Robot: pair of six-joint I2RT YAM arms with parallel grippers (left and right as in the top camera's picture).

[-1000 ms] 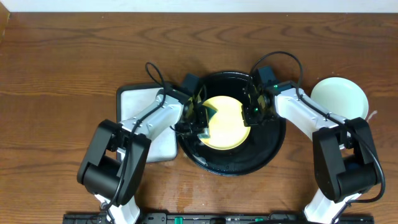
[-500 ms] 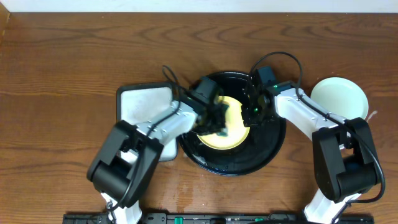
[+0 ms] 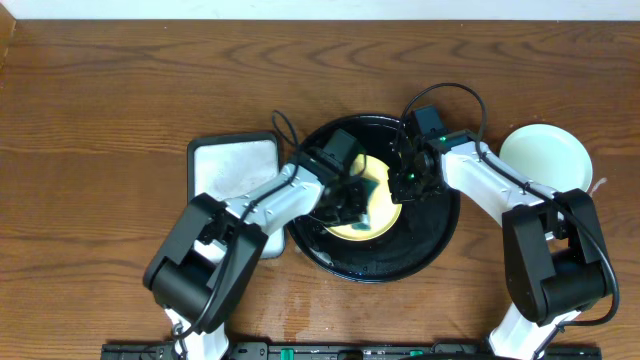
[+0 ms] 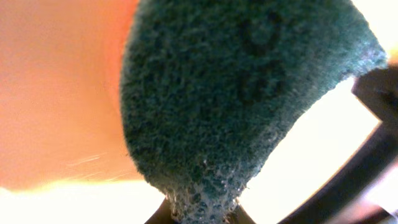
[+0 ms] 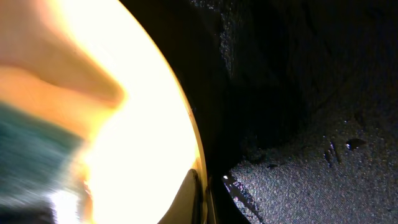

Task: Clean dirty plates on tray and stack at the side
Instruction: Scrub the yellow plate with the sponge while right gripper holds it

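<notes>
**Left gripper [image 3: 352, 203] clamped on dark green scouring sponge [image 3: 372, 187], over small round glossy yellow plate [image 3: 378, 222]**

1. Left arm: the left gripper is seen from overhead above the middle of the yellow plate. The sponge is held between its fingers. In the left wrist view the coarse green fibre of the sponge fills most of the frame, with wet bubbles along its lower edge. The surface behind it is washed out to bright yellow and orange. Contact between sponge and plate cannot be confirmed from these views.

2. Right arm: the right gripper [image 3: 405, 183] is positioned at the right edge of the yellow plate. In the right wrist view the plate's rim is seen running down to the bottom centre of the frame, where the fingertips lie. The fingers are closed on the rim.

3. Plates: the yellow plate lies inside the large round black tray [image 3: 425, 242], left of its centre, and is largely covered by both arms. A pale mint green round plate [image 3: 545, 155] is located on the brown wooden table [image 3: 100, 120], to the right of the tray and apart from it. Whether it is one plate or a stack cannot be told.

4. Other items: a white squarish tray with a dark rim [image 3: 232, 165] is noted just left of the black tray, partly under the left arm.
</notes>
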